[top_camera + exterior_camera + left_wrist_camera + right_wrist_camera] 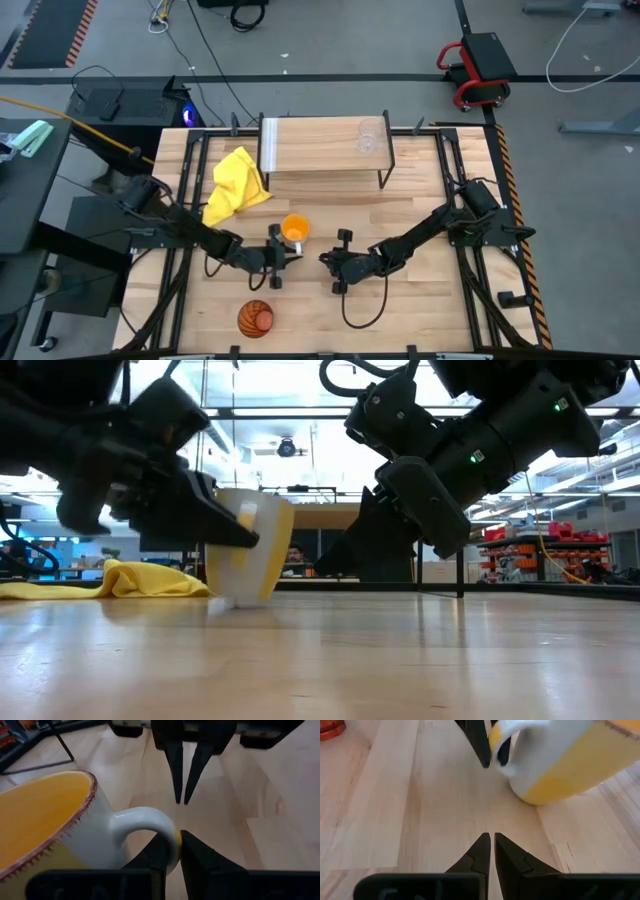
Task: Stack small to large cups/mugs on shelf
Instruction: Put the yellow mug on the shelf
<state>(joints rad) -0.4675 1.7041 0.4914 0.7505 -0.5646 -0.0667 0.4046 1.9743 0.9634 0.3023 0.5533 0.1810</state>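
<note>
The orange mug [294,229] with a white handle is at mid-table, tilted, with my left gripper [179,837] shut on its handle. My right gripper [491,837] is shut on nothing just right of the mug, its tips pointing at the handle. A clear cup [368,137] stands on the shelf [320,160] near its right end. A brown-orange ribbed tumbler [255,319] rests on the table by the near edge. My left gripper pinches the outer curve of the mug's white handle [167,827] between its two fingers [200,862]. The fingers come from the table's near-left side, slanting slightly down. The mug [250,545] is tilted, and whether its base touches the table I cannot tell.
A crumpled yellow cloth [237,185] lies left of the shelf's near left leg. The shelf's thin black legs [383,178] stand behind the mug. Bare tabletop [420,310] lies to the near right.
</note>
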